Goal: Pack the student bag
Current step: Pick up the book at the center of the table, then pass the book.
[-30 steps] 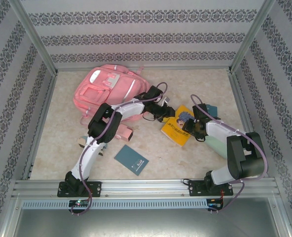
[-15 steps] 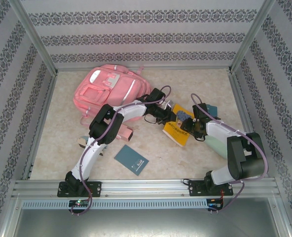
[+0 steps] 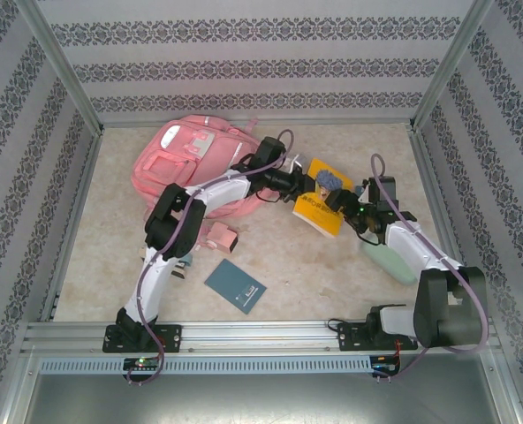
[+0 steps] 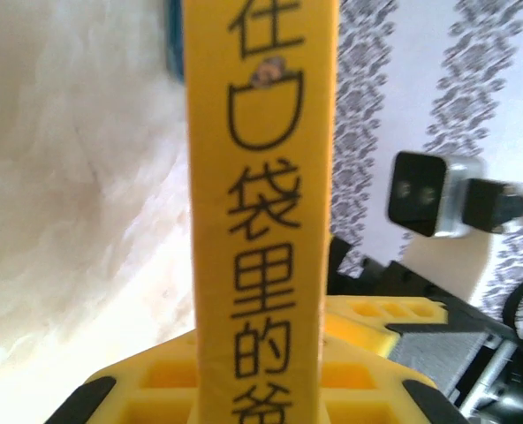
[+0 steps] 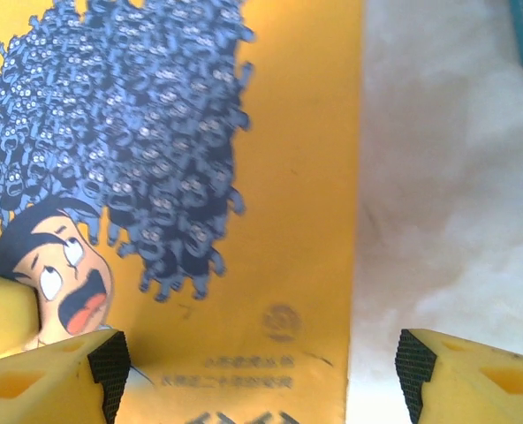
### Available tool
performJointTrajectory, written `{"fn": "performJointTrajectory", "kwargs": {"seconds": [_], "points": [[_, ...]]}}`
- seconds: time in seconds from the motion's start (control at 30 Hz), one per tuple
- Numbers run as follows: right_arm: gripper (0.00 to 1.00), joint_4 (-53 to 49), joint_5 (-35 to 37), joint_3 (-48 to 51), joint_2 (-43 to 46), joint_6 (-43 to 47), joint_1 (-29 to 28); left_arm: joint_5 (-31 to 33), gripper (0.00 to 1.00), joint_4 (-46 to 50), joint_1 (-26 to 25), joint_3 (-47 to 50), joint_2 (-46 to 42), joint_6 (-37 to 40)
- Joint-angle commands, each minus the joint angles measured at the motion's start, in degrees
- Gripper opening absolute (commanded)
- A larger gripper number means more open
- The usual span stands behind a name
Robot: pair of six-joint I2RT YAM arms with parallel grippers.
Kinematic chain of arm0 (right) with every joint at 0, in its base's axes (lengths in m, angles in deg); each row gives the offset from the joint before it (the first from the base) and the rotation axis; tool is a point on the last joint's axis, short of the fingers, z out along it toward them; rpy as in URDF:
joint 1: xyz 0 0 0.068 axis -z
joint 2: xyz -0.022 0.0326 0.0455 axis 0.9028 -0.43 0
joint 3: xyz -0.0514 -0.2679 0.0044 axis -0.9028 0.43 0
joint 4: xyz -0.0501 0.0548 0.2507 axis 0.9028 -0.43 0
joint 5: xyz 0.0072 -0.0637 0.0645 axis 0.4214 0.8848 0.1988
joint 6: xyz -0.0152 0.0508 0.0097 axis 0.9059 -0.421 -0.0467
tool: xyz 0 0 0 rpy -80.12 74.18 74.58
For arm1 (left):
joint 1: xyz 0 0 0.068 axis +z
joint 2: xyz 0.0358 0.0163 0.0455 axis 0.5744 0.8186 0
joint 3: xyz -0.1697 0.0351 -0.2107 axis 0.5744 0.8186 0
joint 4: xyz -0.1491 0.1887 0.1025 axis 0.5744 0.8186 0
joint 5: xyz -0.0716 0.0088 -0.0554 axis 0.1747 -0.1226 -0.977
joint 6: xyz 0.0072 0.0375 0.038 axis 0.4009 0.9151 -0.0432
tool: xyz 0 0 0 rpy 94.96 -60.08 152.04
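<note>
Right edge of bag point(image 3: 178, 155) hidden by left arm point(image 3: 222, 196), left gripper point(image 4: 261, 375) pinching book point(image 4: 261, 177) spine, right gripper point(image 5: 257, 362) spread over cover, fingers point(image 5: 41, 389) cut off.

Top cam: bright, even, diffuse light from overhead, only faint soft shadows on the bench point(image 3: 288, 265), pink student bag point(image 3: 186, 159) a bit washed out on its upper side. Left wrist cam: yellow book point(image 4: 261, 203) v. close and soft-focus, bench beside it blown to white blur. Right wrist cam: book cover fairly sharp, bench overexposed, blurry.
</note>
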Motion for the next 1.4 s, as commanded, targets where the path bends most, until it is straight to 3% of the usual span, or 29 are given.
{"fn": "performJointTrajectory", "kwargs": {"seconds": [0.0, 0.17, 0.33, 0.57, 0.7, 0.8, 0.93, 1.0, 1.13, 1.2, 1.3, 1.37], "points": [[0.83, 5.7, -8.9, 1.3, -1.3, -4.0, 1.4, -3.8, 0.0, -13.2, 1.3, 0.3, -3.9, -6.8], [0.81, 15.2, -16.9, 1.5, -5.3, -9.8, 2.5, -4.4, 0.0, -20.0, 1.9, 0.3, -3.5, -12.2], [0.77, 31.0, -24.2, 3.2, -10.1, -20.4, 4.1, -4.6, 0.0, -21.8, 1.9, 0.5, -3.4, -13.6], [0.8, 41.5, -27.7, 3.7, -15.0, -26.9, 4.2, -4.6, 0.0, -26.9, 2.0, 0.5, -3.0, -18.0], [0.76, 49.5, -30.0, 3.7, -16.5, -32.3, 4.2, -4.7, 0.0, -25.4, 2.1, 0.8, -2.4, -16.9], [0.69, 50.4, -30.7, 3.6, -15.9, -33.7, 4.2, -4.6, 0.0, -21.9, 2.4, 1.1, -2.3, -14.1], [0.5, 50.4, -31.3, 3.8, -14.1, -33.3, 4.5, -4.6, 0.0, -18.1, 3.1, 1.6, -2.3, -10.8], [0.37, 49.5, -31.2, 4.3, -13.5, -32.7, 5.0, -4.8, 0.0, -17.1, 3.5, 1.9, -2.3, -9.8], [0.01, 48.8, -30.5, 5.3, -13.0, -31.8, 5.8, -5.3, 0.0, -10.0, 4.0, 1.3, -2.4, -4.3], [0.0, 47.9, -30.4, 5.3, -13.1, -30.8, 5.8, -4.9, 0.11, -3.4, 4.3, 0.1, -2.5, 0.5], [0.0, 46.9, -30.0, 5.4, -12.7, -29.5, 5.8, -2.2, 0.39, 12.1, 5.5, -4.4, -2.8, 11.7], [0.0, 45.1, -29.3, 5.4, -12.0, -27.8, 5.8, 2.2, 0.46, 25.2, 6.7, -8.9, -3.0, 20.7]]}}
